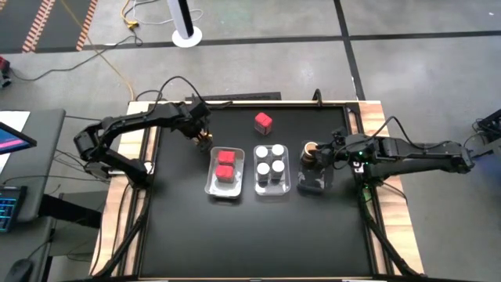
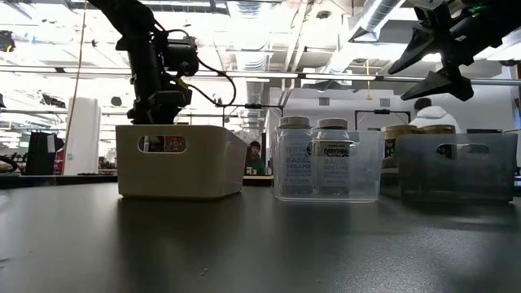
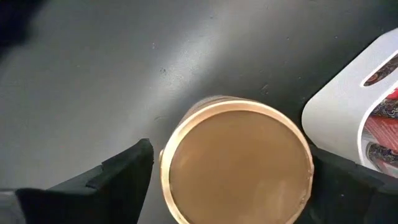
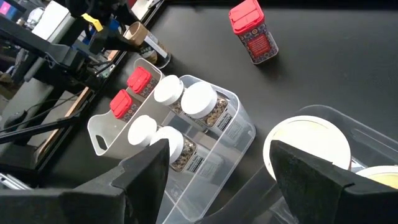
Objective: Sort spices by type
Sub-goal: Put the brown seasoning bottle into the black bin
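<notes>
Now left gripper (image 3: pixel 227 171) wide open, straddling brown-lidded jar (image 3: pixel 236 163), not gripping.

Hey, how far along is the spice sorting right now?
Mostly done. Two red boxes sit in the left tray, four white-lidded jars in the middle tray, and tan-lidded jars in the right tray. In hand: the open left gripper straddles a tan-lidded jar on the table. Left: that jar and one loose red box.
</notes>
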Tool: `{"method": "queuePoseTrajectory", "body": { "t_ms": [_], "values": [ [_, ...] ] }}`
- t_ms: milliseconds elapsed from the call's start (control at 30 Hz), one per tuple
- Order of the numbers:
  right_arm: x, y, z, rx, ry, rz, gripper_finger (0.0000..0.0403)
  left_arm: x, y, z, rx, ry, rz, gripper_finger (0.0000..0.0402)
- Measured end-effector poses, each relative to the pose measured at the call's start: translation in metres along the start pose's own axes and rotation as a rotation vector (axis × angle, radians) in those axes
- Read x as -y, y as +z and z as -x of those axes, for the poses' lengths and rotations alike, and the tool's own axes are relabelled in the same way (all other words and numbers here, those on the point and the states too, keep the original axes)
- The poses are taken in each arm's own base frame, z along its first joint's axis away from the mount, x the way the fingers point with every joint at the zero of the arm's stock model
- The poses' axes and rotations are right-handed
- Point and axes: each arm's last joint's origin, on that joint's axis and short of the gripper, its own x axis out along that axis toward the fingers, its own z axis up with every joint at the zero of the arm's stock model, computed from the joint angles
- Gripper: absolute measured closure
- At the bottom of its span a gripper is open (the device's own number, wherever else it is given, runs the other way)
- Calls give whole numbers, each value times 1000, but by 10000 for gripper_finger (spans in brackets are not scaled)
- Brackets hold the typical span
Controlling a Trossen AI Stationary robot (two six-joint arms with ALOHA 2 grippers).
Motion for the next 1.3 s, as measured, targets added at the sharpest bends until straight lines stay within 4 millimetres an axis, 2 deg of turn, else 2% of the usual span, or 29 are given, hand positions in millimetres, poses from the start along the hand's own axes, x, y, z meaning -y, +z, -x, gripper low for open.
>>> {"method": "queuePoseTrajectory", "body": {
  "t_ms": [333, 667, 867, 1067, 1200, 1300],
  "values": [
    [0, 0, 0, 0, 0, 0, 101, 0, 0, 0, -1, 1, 62, 130],
    [0, 0, 0, 0, 0, 0, 101, -1, 2, 3, 6, 21, 52, 133],
    [0, 0, 0, 0, 0, 0, 101, 0, 28, 33, 130, 12, -15, 130],
    [2, -1, 3, -8, -9, 4, 101, 1, 53, 80, 260, 5, -52, 133],
    [5, -2, 7, -14, -17, 8, 101, 0, 59, 106, 289, 19, -88, 131],
    [8, -3, 7, -30, -36, 34, 101, 0, 59, 114, 286, 24, -97, 130]
  ]
}}
